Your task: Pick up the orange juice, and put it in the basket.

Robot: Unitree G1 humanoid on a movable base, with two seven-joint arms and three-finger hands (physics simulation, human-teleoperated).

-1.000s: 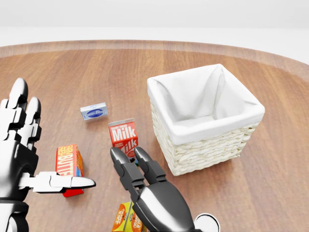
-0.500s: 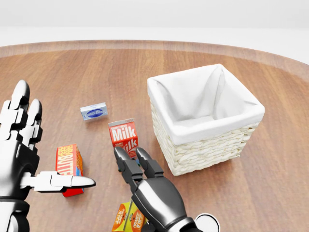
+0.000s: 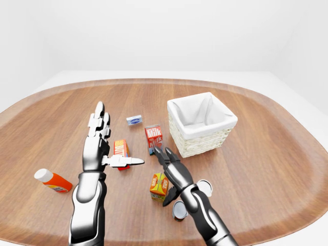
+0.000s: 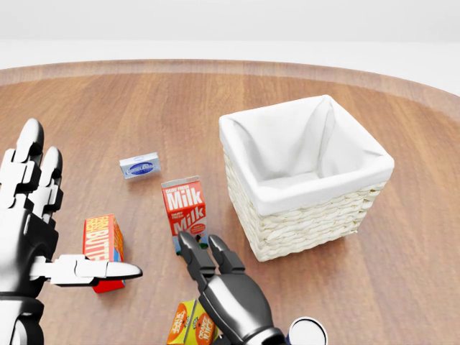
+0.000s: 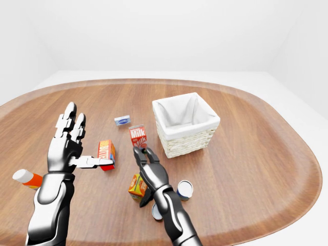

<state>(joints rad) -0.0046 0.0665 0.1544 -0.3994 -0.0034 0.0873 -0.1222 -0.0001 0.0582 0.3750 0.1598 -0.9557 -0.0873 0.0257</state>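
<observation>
The orange juice [image 3: 158, 185] is a small orange carton standing on the wooden table, low in the head view [image 4: 188, 325]. My right hand [image 4: 203, 251] hovers just to its right and partly over it. Its fingers [image 4: 215, 251] are spread open and point toward the milk carton, and they hold nothing. My left hand [image 3: 102, 138] is raised at the left, open, with its thumb pointing right toward a red-orange box. The wicker basket [image 4: 309, 215], lined with white cloth, stands empty to the right of the milk.
A red milk carton [image 4: 185, 205] stands between the juice and the basket. A red-orange box [image 4: 103, 244] and a small blue-white box [image 4: 140, 166] lie to the left. Two cans [image 3: 205, 187] [image 3: 179, 209] sit beside my right forearm. An orange bottle [image 3: 53, 180] lies far left.
My right hand has drawn back toward the bottom of the head view, uncovering the lower part of the milk carton. The left hand has barely moved.
</observation>
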